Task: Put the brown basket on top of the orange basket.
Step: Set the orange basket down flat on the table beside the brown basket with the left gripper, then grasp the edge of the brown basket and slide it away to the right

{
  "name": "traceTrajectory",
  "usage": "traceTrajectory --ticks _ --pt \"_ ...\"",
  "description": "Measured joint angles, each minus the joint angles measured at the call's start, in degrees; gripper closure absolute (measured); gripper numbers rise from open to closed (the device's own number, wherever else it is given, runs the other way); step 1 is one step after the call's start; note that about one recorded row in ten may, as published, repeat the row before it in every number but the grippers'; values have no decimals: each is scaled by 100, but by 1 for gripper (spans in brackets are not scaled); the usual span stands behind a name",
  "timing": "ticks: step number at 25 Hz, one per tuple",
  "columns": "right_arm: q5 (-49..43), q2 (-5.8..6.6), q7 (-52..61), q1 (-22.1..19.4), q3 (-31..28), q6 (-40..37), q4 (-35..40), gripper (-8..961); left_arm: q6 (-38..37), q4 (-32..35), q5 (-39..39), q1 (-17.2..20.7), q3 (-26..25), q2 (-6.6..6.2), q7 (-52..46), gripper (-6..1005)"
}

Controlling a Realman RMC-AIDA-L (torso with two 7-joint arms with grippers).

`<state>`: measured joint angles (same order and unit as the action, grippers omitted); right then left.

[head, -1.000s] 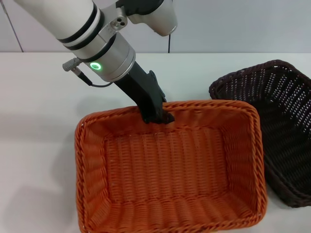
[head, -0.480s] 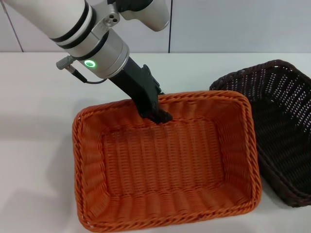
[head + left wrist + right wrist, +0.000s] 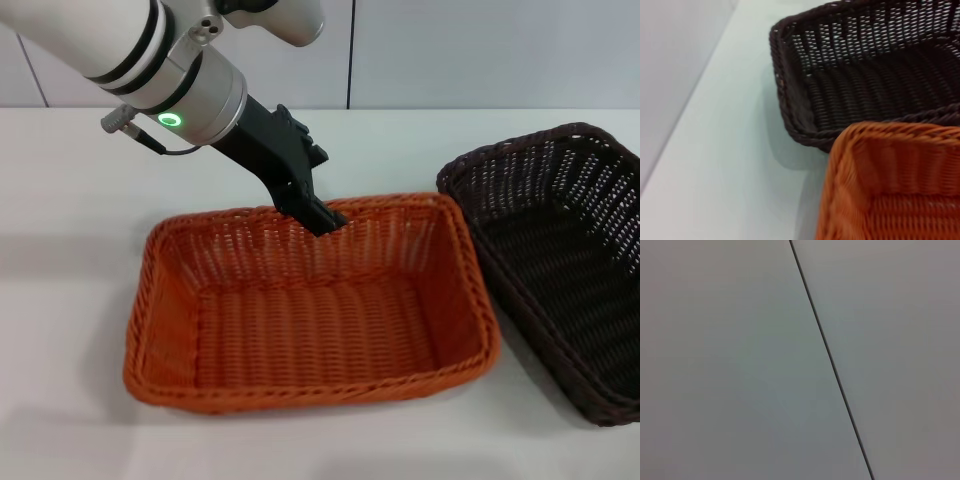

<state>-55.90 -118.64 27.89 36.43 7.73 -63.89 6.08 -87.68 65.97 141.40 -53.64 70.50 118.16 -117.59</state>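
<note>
The orange basket lies on the white table in the middle of the head view. My left gripper reaches down from the upper left and is opening at the middle of its far rim. The brown basket sits to the orange one's right, with their far corners close together. In the left wrist view the orange basket's corner overlaps the brown basket's wall. My right gripper is out of view; its wrist camera shows only a wall panel.
The white table spreads out to the left of and behind the baskets. A wall with a vertical seam stands behind the table. The brown basket runs up to the head view's right edge.
My left arm has pulled the orange basket to the left, away from the brown basket. It now lies flatter, and a gap has opened between the two.
</note>
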Motion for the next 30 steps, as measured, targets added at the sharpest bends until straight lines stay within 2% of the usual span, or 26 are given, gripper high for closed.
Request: traceTrajectory --ticks 1,3,6,7,10,11,12,13,15,16,18,20,21,22,23,25,26,27,30 --pt "0 0 -1 -3 2 0 -1 396 0 0 0 0 0 0 0 313" --pt "0 0 -1 -5 15 0 -2 396 296 247 -8 239 25 13 14 255" --pt "-87 1 -3 -5 82 0 18 396 379 302 -17 305 26 15 16 180" --pt "-183 5 -1 -5 165 1 49 396 603 462 -89 484 26 26 33 155" --pt "-728 58 110 -11 565 0 256 397 1032 695 -409 837 46 31 65 155" --pt "-925 73 254 -32 708 -1 372 397 1032 695 -409 837 46 31 65 155" --pt "-1119 85 453 -64 860 -9 531 397 1320 781 -639 1035 87 25 86 155" --pt "-1339 94 743 -110 1013 -25 727 397 1320 781 -639 1035 87 25 86 155" --pt "-1857 112 1523 -215 1398 -63 1231 397 2096 885 -1360 1480 214 22 344 155" --pt "-2106 135 1914 -267 1597 -89 1467 397 2096 885 -1360 1480 214 22 344 155" --pt "-2670 215 2760 -362 1959 -193 1964 397 3252 886 -2946 2191 465 35 1124 155" --pt "-3313 374 3639 -434 2221 -472 2433 397 3928 850 -3953 2522 715 36 1660 155" --pt "-3575 454 4022 -453 2291 -610 2614 397 3928 850 -3953 2522 715 36 1660 155" --pt "-3925 547 4425 -451 2321 -806 2812 397 4751 766 -5342 2934 1155 37 2614 155" --pt "-4353 640 4824 -428 2343 -1027 3043 397 5016 684 -6018 3071 1314 40 3179 155" --pt "-5229 767 5354 -340 2327 -1408 3441 398 5194 486 -6926 3196 1483 46 3932 155" --pt "-5606 803 5543 -293 2312 -1554 3616 398 5147 114 -8045 3244 1573 49 4721 155" --pt "-6008 828 5709 -251 2293 -1685 3817 398 5100 13 -8341 3244 1581 51 4917 155" --pt "-7001 859 5958 -164 2280 -2110 4313 398 4439 -1009 -10304 3124 1641 58 6428 155"
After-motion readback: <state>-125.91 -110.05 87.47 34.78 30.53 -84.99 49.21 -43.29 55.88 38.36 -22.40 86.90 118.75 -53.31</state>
